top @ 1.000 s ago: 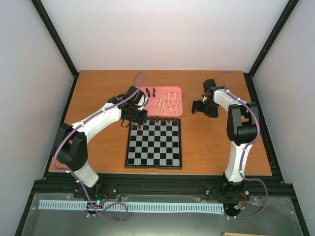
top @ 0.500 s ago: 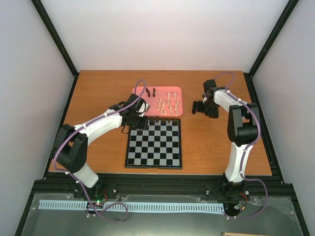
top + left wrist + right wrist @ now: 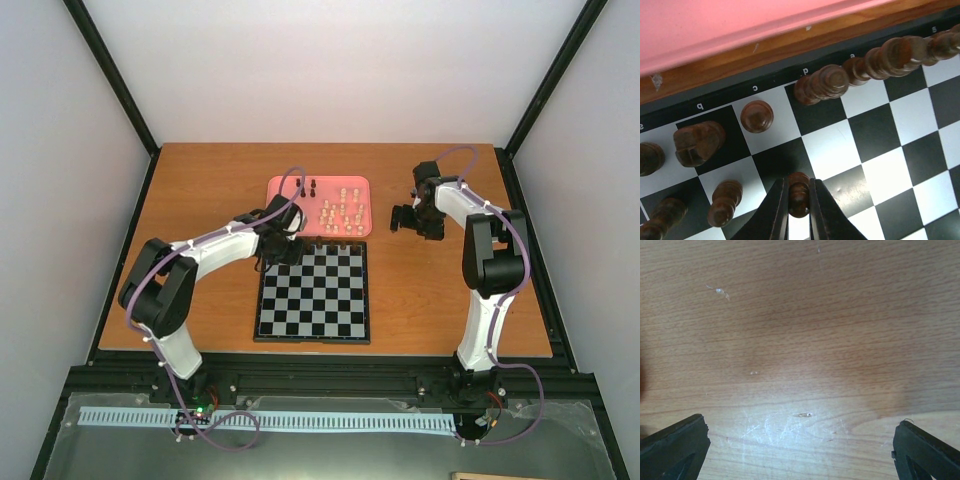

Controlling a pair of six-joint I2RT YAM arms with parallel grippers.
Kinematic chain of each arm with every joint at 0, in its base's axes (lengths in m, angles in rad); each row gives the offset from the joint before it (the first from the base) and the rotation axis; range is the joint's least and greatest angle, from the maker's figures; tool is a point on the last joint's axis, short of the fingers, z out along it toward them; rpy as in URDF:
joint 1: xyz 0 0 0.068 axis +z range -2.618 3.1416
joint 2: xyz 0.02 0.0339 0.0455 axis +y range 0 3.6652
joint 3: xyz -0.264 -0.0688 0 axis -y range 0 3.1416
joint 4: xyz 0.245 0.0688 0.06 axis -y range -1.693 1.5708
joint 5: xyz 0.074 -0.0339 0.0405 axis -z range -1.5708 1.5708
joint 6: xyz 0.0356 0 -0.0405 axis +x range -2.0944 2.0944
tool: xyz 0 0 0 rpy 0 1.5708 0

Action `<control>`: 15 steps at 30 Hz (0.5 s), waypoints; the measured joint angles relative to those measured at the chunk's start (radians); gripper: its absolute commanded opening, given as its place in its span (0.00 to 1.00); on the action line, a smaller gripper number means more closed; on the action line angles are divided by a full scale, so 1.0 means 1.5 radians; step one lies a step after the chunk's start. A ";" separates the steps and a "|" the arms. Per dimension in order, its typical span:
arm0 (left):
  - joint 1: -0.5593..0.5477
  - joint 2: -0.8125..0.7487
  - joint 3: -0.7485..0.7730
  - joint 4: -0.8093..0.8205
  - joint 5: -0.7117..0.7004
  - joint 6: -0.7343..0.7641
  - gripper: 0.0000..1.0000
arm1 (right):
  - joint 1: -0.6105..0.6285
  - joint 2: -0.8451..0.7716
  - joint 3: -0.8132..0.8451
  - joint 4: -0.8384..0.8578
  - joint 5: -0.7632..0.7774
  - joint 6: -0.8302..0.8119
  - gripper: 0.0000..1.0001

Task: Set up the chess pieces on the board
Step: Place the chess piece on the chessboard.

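Observation:
The board (image 3: pixel 313 295) lies mid-table; its far edge shows in the left wrist view (image 3: pixel 880 130). Dark pieces stand along its far row (image 3: pixel 822 84) and a few in the second row (image 3: pixel 725 202). My left gripper (image 3: pixel 799 192) is shut on a dark pawn (image 3: pixel 799 197) over a second-row square near the board's far left corner; in the top view it (image 3: pixel 282 250) hangs there. Pale pieces (image 3: pixel 340 215) and four dark pieces (image 3: pixel 307 186) stand on the pink tray (image 3: pixel 285 188). My right gripper (image 3: pixel 405 220) is open and empty over bare table.
The pink tray's rim (image 3: pixel 740 35) runs just beyond the board's far edge. The right wrist view shows only scratched wooden tabletop (image 3: pixel 800 340). Black frame posts and white walls bound the table.
My left gripper has moved down, staying near the board's far left corner. The right arm has not moved.

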 measured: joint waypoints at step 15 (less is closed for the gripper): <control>0.000 0.028 0.007 0.000 -0.023 0.000 0.01 | 0.000 0.000 0.000 0.000 0.000 0.000 1.00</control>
